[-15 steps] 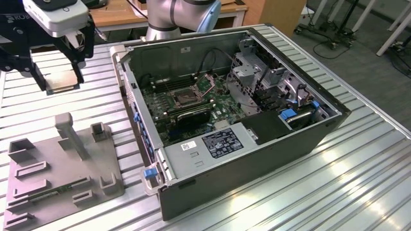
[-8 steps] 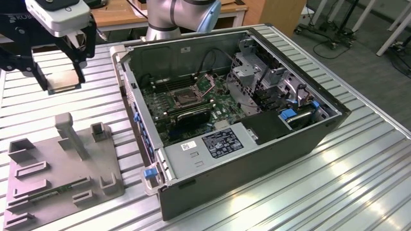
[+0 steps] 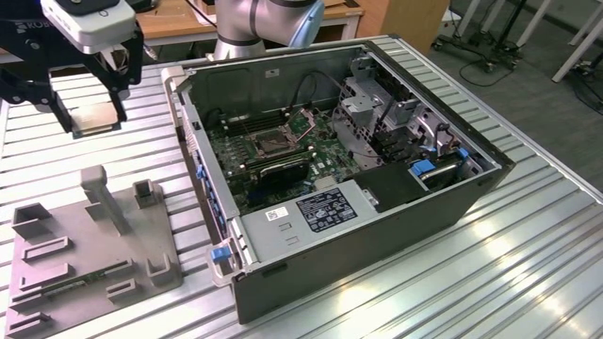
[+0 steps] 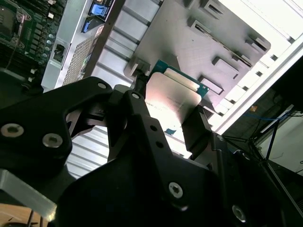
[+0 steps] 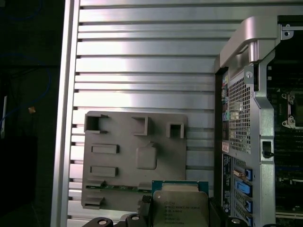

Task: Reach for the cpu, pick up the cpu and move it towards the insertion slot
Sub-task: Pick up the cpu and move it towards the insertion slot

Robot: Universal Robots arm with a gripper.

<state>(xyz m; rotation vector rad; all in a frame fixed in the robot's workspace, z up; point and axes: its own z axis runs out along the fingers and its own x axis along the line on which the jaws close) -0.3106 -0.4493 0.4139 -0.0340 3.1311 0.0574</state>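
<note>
Above ribbed silvery metal tabletop point(image 3: 527, 233) we see our black gripper point(image 3: 92, 124) clamped on the flat square silvery-faced cpu point(image 5: 181, 209), its metal face turned toward both wrist cameras.

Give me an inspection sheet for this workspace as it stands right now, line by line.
Surface: slatted metal table.
Job's things: cpu held above the table, to the exterior view's left of the open computer case; insertion slot on the board inside the case, dark centre showing.
Clutter: grey fixture plate with a green memory stick lying on it.
Grippers: gripper shut on the cpu by its edges.
Cables: black cables looped inside the case.
Surroundings: wooden desk, grey floor.
</note>
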